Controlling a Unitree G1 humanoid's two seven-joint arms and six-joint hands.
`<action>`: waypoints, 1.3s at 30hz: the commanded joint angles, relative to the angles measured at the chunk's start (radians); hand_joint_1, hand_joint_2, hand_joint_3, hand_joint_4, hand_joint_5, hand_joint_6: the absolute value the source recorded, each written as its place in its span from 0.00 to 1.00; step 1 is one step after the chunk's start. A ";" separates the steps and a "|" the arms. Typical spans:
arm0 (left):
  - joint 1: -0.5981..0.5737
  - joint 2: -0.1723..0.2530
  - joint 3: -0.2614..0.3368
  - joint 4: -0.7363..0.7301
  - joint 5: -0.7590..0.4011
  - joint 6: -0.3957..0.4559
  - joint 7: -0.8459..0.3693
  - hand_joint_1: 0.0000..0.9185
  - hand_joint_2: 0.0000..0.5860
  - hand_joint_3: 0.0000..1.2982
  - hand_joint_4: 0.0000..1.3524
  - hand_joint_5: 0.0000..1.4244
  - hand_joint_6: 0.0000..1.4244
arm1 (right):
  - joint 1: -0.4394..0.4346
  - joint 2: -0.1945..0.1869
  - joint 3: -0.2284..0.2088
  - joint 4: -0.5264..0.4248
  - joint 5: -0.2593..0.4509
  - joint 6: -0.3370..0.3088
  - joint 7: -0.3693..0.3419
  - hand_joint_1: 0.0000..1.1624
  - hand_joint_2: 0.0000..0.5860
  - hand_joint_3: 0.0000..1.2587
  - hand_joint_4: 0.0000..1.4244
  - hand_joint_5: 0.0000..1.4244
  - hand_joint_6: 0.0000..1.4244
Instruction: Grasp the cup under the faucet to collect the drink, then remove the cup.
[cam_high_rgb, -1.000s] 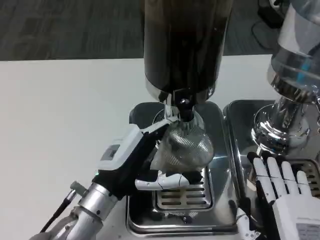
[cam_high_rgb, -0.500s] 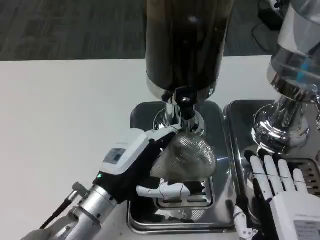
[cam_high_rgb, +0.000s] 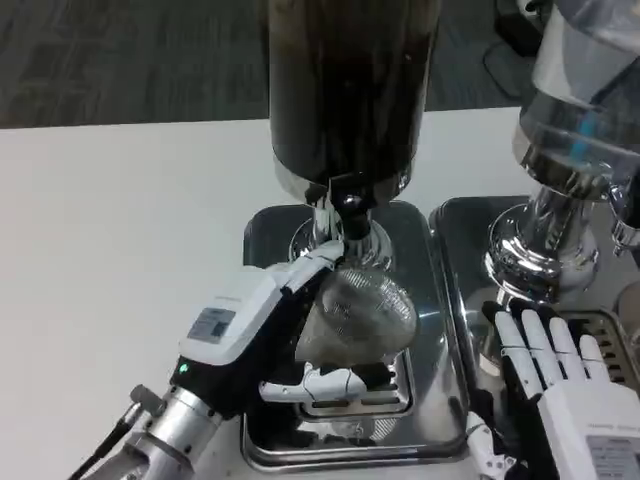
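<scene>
A clear ribbed cup is tilted on its side just below the faucet of the dark drink dispenser. My left hand grips the cup from the left, with fingers curled under it above the slotted drip tray. I cannot tell whether any drink is in the cup. My right hand lies flat with straight, spread fingers on the edge of the neighbouring tray, holding nothing.
A second dispenser with a chrome base stands at the right on its own steel tray. The white table stretches to the left. Dark carpet lies beyond the table's far edge.
The camera has shifted, so the whole picture slid left. My left hand and the cup have come slightly toward me and lower, away from the faucet. The right hand stays flat.
</scene>
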 joint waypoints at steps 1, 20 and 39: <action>0.044 0.035 0.031 -0.008 -0.010 0.081 -0.013 0.19 0.13 0.11 0.09 0.26 0.15 | 0.000 -0.008 -0.010 -0.004 0.014 -0.013 0.011 0.06 0.88 0.03 0.00 0.00 0.00; 0.139 0.083 0.113 -0.188 -0.051 0.145 -0.079 0.13 0.09 0.08 0.05 0.24 0.15 | -0.012 -0.013 -0.019 0.003 0.029 -0.028 0.015 0.06 0.88 0.04 0.00 0.00 0.00; 0.253 0.165 0.317 -0.358 -0.223 0.010 -0.167 0.00 0.03 0.05 0.02 0.20 0.09 | -0.051 -0.031 -0.025 0.035 0.045 -0.054 0.022 0.06 0.88 0.04 0.00 0.00 0.00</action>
